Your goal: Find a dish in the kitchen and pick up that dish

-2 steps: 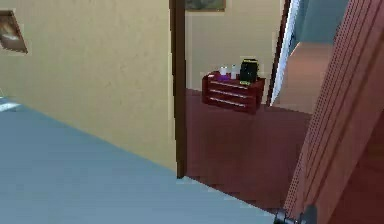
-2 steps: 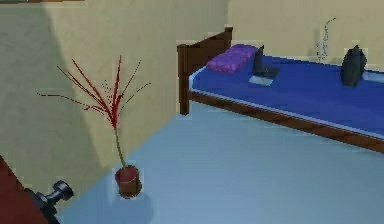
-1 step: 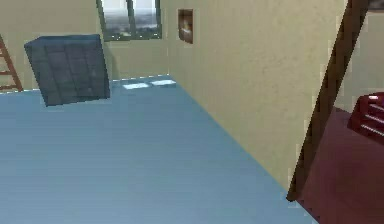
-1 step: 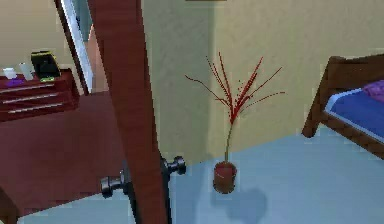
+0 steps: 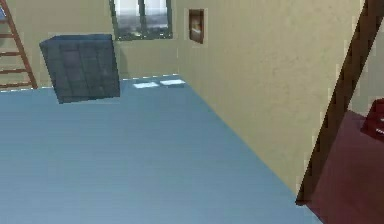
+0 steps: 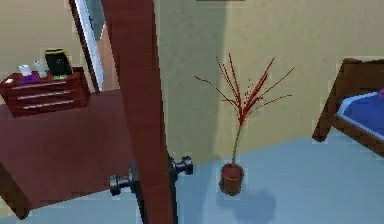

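A low red-brown chest of drawers (image 6: 45, 92) stands on dark red floor at the arm side view's left. On its top sit small pale blobs (image 6: 25, 70) and a dark boxy thing with a yellow-green face (image 6: 58, 63). They are too small to name. A red thing (image 5: 377, 118) pokes in at the forward view's right edge, past a brown door frame (image 5: 340, 100).
A red-brown door (image 6: 135, 100) with dark knobs (image 6: 180, 166) stands edge-on close by. Beside it are a potted plant with red twigs (image 6: 235, 110) and a blue-covered bed (image 6: 355, 105). Ahead, blue floor runs to a grey-blue cabinet (image 5: 80, 68), a wooden ladder (image 5: 10, 45) and a window (image 5: 140, 18).
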Controlling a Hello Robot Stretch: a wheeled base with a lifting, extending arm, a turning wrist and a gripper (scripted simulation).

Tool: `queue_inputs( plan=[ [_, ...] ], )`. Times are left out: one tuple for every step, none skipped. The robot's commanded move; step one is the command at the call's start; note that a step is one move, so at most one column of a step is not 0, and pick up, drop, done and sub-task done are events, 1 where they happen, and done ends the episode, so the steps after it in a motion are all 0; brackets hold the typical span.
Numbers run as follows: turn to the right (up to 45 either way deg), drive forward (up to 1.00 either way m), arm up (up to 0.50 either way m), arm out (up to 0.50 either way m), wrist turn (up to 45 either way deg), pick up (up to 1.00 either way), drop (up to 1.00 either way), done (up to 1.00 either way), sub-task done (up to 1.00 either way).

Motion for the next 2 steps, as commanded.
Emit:
queue_inputs(
  plan=[
    [-45.0,0.0,0.0,0.0,0.0,0.0,0.0,0.0,0.0],
    [-45.0,0.0,0.0,0.0,0.0,0.0,0.0,0.0,0.0]
  ],
)
